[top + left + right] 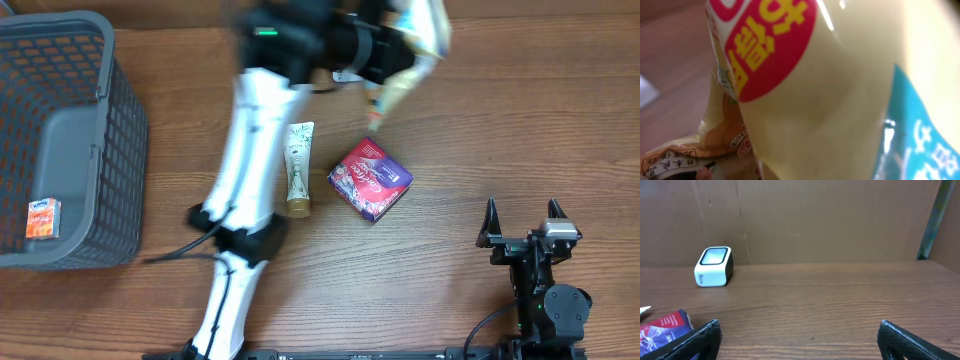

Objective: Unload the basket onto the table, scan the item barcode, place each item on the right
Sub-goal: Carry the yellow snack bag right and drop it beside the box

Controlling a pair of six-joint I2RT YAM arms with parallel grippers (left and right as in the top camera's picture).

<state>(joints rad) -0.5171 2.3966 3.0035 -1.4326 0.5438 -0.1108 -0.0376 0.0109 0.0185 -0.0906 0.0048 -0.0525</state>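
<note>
Cream pouch [418,40] held at upper centre of overhead frame, clamped in closed left fingers [388,52]; its printed face fills left wrist view. Right fingers [490,222] spread wide, nothing held, at lower right over desk [500,120]. Purple box [370,180] and tube [298,170] laid mid-frame. White scanner [714,266] seen at left of right wrist view. Grey basket [120,120] at left edge.

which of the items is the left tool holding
The cream pouch with red and teal print, clamped in the left tool. The tube and the purple box lie on the table; the small orange box sits in the basket.
</note>
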